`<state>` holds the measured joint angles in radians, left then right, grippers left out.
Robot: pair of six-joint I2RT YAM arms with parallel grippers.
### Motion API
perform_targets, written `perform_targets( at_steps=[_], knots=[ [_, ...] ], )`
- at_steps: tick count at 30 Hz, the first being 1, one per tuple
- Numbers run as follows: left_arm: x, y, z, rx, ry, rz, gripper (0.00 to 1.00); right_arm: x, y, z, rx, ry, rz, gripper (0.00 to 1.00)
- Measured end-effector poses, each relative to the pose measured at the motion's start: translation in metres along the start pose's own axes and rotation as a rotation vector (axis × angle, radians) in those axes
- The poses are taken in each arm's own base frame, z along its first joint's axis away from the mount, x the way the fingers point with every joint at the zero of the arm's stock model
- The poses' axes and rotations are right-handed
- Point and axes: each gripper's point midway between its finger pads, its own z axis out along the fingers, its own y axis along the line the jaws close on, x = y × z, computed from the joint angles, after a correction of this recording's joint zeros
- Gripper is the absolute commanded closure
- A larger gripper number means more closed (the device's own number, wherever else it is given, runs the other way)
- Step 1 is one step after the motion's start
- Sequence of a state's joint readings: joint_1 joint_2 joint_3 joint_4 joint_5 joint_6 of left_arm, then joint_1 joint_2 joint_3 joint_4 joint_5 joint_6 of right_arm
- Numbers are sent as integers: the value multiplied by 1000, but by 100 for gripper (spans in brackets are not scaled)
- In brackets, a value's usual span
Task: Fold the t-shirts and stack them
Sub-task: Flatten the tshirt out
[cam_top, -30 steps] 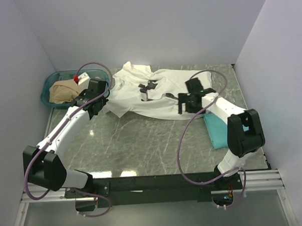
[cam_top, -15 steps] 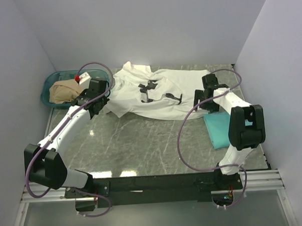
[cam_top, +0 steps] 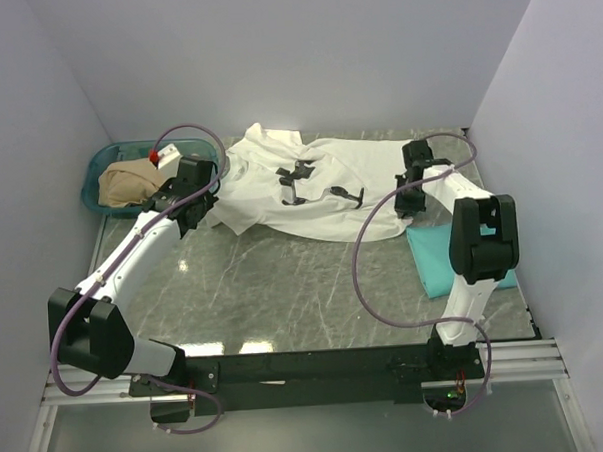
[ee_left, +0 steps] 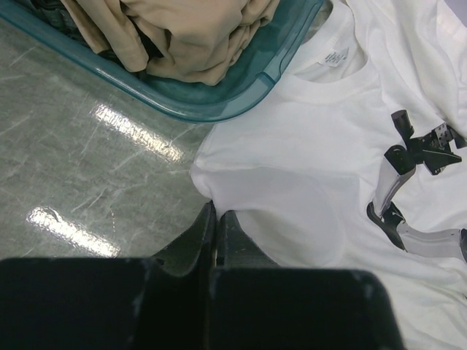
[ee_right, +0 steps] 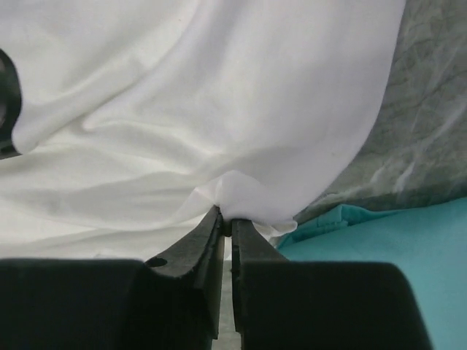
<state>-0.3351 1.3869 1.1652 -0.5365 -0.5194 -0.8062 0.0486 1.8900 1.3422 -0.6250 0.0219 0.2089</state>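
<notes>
White t-shirt (cam_top: 371,169) lay spread at upper centre. We saw the left gripper (ee_left: 217,213) and right gripper (ee_right: 227,222) clamped on its edges.

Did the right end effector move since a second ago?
Yes. The right end effector slid right, away from the middle of the white t-shirt to the shirt's right edge, just above the teal t-shirt.

Plain pale walls (cam_top: 274,57), glossy grey-green marbled tabletop (cam_top: 284,277)
</notes>
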Motion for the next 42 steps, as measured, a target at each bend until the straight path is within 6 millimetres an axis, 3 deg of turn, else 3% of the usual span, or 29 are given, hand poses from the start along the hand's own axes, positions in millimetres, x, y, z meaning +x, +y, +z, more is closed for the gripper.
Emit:
perform_targets(
  at_steps=[2,7,10,13,15,16,17,21,27,30,34,37,42],
  knots=[
    [0,0,0,2,0,-1,99,-3,-1,-10,3,-16,10,100],
    [3,1,-6,28,9,-10,99,-1,-9,-59,28,-76,62,100],
    [9,5,-12,46,23,-13,99,13,-20,-88,64,-114,94,100],
    [14,10,-15,51,32,-19,99,37,-36,-103,128,-104,121,98],
    [20,13,-16,51,43,-25,99,49,-43,-102,163,-79,133,87],
    [24,16,-16,49,51,-24,99,55,-46,-99,178,-63,138,77],
    [27,18,-16,48,59,-23,99,61,-48,-95,193,-46,145,58],
    [38,24,-14,35,81,-12,99,77,-55,-86,233,-8,165,40],
    [47,27,-15,53,104,-9,99,85,-54,-92,195,-64,229,38],
    [49,26,-15,64,108,-12,99,95,-55,-95,176,-83,265,44],
    [54,24,-13,83,115,-14,99,119,-53,-84,152,-38,280,57],
    [58,24,-13,91,125,-11,99,138,-48,-75,118,17,280,58],
    [58,23,-12,95,125,-9,99,152,-43,-67,87,56,283,58]
  ],
)
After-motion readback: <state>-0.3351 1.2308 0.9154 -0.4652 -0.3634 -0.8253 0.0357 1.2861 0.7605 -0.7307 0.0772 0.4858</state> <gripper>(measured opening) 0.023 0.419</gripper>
